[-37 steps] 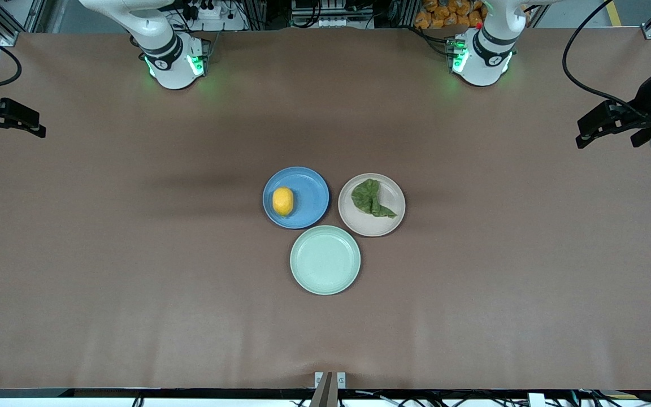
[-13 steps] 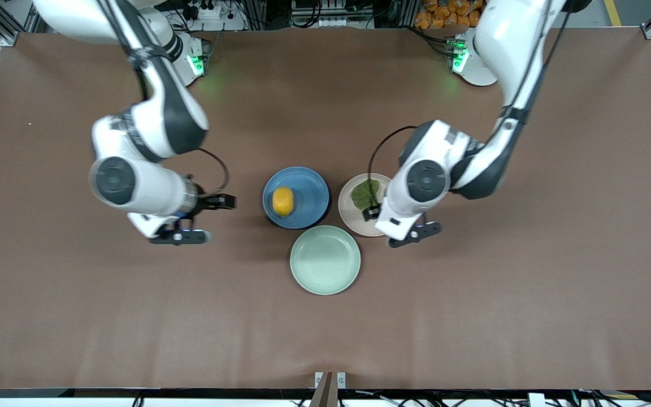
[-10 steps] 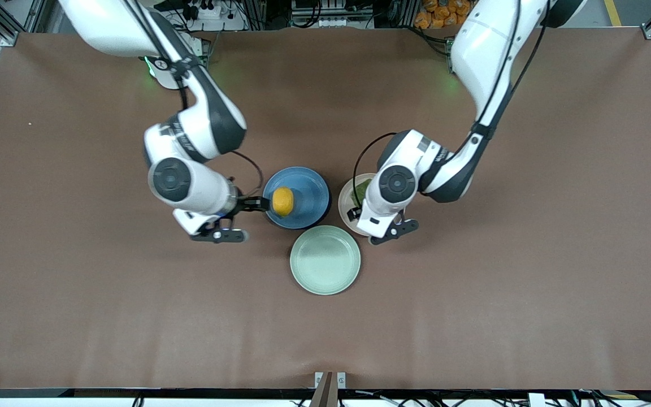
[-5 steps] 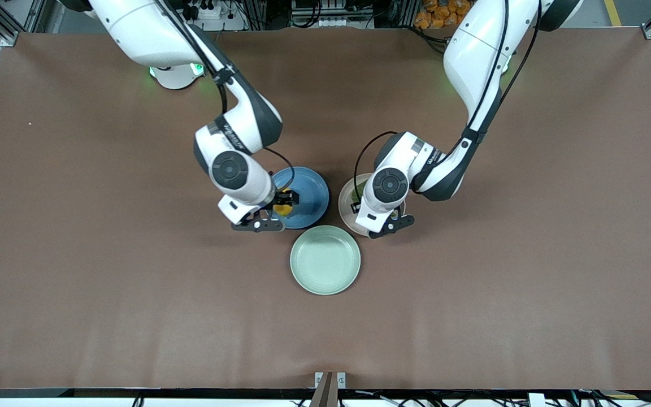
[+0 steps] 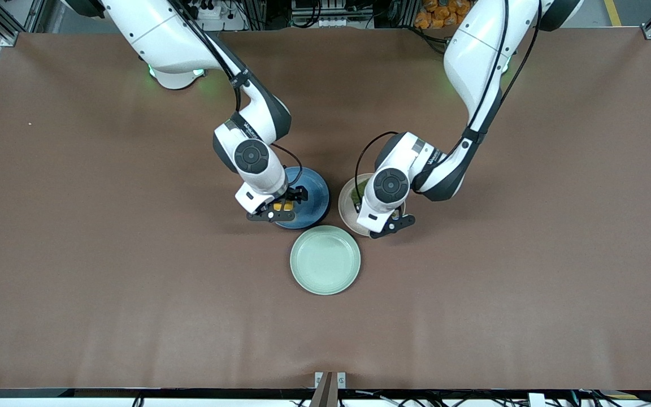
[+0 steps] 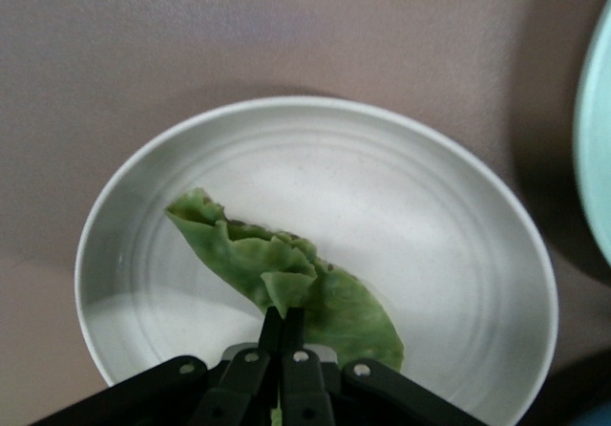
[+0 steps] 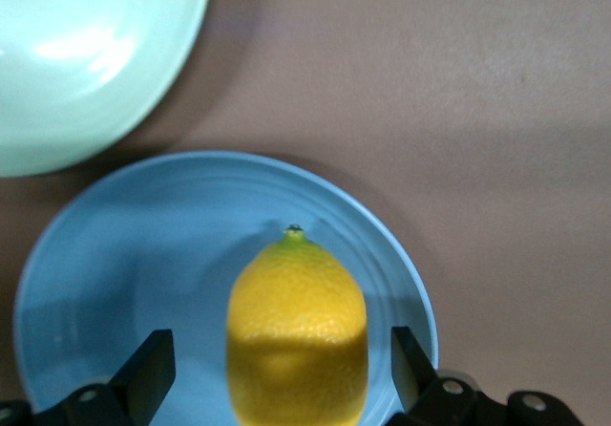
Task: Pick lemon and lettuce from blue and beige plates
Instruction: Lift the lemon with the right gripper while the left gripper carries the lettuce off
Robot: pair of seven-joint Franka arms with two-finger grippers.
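Two white robot arms are reaching down over three round plates set close together mid-table.

The right gripper (image 7: pixel 277 388) is hanging low over the blue plate (image 5: pixel 314 195), its fingers (image 7: pixel 148 369) standing wide apart with the lemon (image 7: pixel 297 329) sitting between them, a gap of blue showing on each side. The lemon is lying on the plate, its long axis running straight out from the gripper and its small pointed tip facing away from the wrist. In the front view only a sliver of yellow (image 5: pixel 283 206) is showing under the gripper (image 5: pixel 280 208).

The left gripper (image 6: pixel 283 335) is sitting low over the beige plate (image 6: pixel 458 254), its fingers pressed tightly together and pinching a raised fold of the lettuce (image 6: pixel 277 278). The leaf is lying on the plate, its long axis slanting across the gripper's line, one ruffled end reaching out to one side and its broader end lying just beside the fingertips. In the front view the wrist is covering most of that plate (image 5: pixel 345 206), with a bit of green (image 5: pixel 360 191) peeking out.

The mint-green plate (image 5: pixel 325 260) is lying nearer the front camera than both grippers, just beside the other two plates.
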